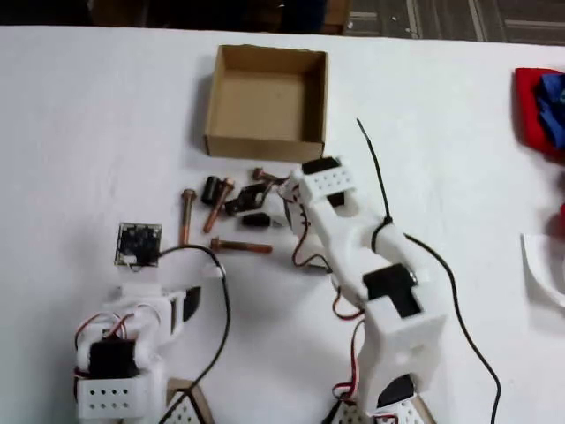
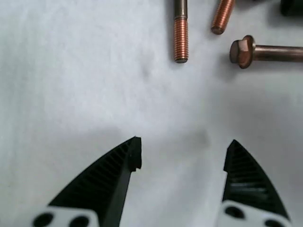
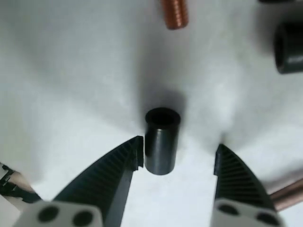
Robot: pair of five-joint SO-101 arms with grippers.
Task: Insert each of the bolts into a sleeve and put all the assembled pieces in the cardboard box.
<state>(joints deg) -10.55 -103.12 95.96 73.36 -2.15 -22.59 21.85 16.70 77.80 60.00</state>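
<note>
On the white table (image 1: 79, 132) the cardboard box (image 1: 265, 146) sits with its top open, at twelve o'clock from the scattered parts. The right gripper (image 3: 178, 146) hangs over the table with its jaws spread wide, gripping nothing. A black sleeve (image 3: 162, 139) sits between them with its open bore toward the camera, just beside one finger (image 3: 118, 182) and apart from the other; I cannot tell whether it touches. A second sleeve (image 3: 289, 47) lies farther off, near a threaded bolt end (image 3: 174, 14). In the high view the right arm (image 1: 353, 238) stretches from five o'clock on the table toward the parts and ends at six o'clock of the box, with a fourth bolt (image 1: 263, 175) just beside its tip. The left gripper (image 2: 184, 151) is likewise wide open and holds nothing, low over the table. The left arm (image 1: 119, 362) stands at seven o'clock. Ahead of its fingertips lie three copper-coloured bolts. The leftmost bolt (image 1: 186, 215) lies on the twelve-to-six line with its head at twelve. The tilted bolt (image 1: 218, 205) points its head toward one o'clock. The crosswise bolt (image 1: 240, 246) lies on the nine-to-three line with its head at nine. A dark sleeve (image 1: 212, 189) sits between the heads of the first two. A black cable (image 1: 441, 274) trails past the right arm, and a red-and-blue bundle (image 1: 540, 106) lies at the table's three o'clock edge.
</note>
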